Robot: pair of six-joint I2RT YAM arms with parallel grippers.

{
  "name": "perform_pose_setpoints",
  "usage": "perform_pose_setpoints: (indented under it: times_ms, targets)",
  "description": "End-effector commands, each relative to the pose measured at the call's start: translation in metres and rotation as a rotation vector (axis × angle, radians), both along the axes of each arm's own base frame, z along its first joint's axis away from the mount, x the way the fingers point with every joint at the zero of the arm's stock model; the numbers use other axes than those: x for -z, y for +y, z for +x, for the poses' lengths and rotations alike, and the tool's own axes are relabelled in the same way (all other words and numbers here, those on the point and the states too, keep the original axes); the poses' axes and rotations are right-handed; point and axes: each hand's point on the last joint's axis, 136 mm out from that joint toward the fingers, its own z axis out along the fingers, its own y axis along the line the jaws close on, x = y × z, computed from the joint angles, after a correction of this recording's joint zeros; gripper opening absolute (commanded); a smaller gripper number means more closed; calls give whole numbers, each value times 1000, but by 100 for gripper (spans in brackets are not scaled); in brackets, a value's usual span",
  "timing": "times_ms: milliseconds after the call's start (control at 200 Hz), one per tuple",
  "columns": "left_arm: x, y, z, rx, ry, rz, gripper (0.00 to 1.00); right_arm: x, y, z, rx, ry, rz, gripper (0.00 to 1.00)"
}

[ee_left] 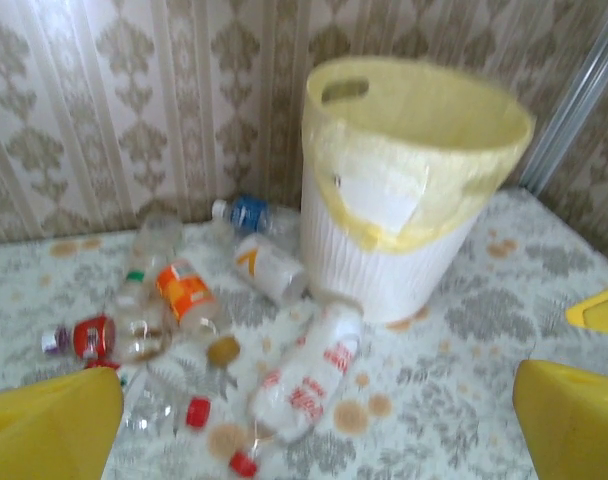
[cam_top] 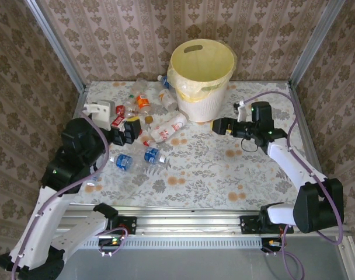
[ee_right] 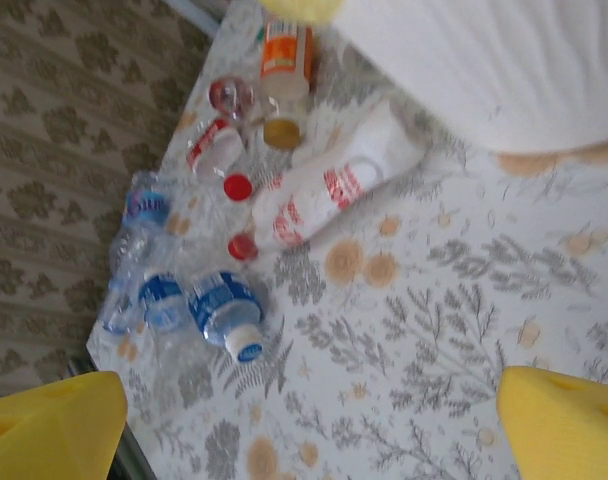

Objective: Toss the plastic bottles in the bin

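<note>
Peeking down from overhead here. Got the pale yellow bin [cam_top: 209,102] standing upright at 12 o'clock on the flowery worktop [cam_top: 224,175], right up near the patterned back wall [cam_top: 136,35]. Got the plastic bottles [cam_top: 167,99] all lying loose on the worktop, spread from about 9 to 11 o'clock, so off the bin's 7-to-10 o'clock side. Counted a dozen or so, hard to be sure with the clear ones overlapping.

Picking out a few:
- Spotted a white-and-red bottle [cam_top: 169,129] lying at the bin's 7 o'clock, one end just beside the bin's base. Can't tell if touching.
- Spotted an orange-labelled bottle [cam_top: 142,102] at the bin's 9 o'clock, a bit apart from it.
- Spotted a red-labelled bottle [cam_top: 119,121] further out toward 9 o'clock, just beside the left gripper [cam_top: 131,129].
- Spotted a blue-labelled pair [cam_top: 152,155] down around 8 o'clock on the worktop, side by side, nearest the arm bases.

Found that left gripper at 9 o'clock in the middle of the bottle mess, aimed toward the bin. Checked its wrist camera: yellow fingers [ee_left: 54,425] spread wide apart, gripping nothing.

Found the right gripper [cam_top: 217,126] at the bin's 5 o'clock, just beside the base, aimed toward 9 o'clock. Same story from its wrist camera: fingers [ee_right: 564,420] wide apart, clamped on nothing, looking down on the white-and-red bottle and the blue-labelled pair.
</note>
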Motion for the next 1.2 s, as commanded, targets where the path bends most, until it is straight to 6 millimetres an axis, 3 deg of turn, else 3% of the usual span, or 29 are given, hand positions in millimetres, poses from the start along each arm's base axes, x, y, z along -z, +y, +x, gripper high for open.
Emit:
perform_pose_setpoints:
  times_ms: [0,370,695,955,1195]
  targets:
    - [42,-13,8,54,117,88,100,7,-1,-6,56,39,27,100]
    - [150,-78,58,239,390,324,97,-3,-6,-27,65,33,9,100]
    - [234,-109,102,244,509,613,99,0,-14,-34,79,29,-17,100]
    - [271,-117,143,195,507,798,100,3,-19,-36,78,29,-6,100]
    - [288,-121,164,182,516,834,100,9,-27,-40,88,40,0,100]
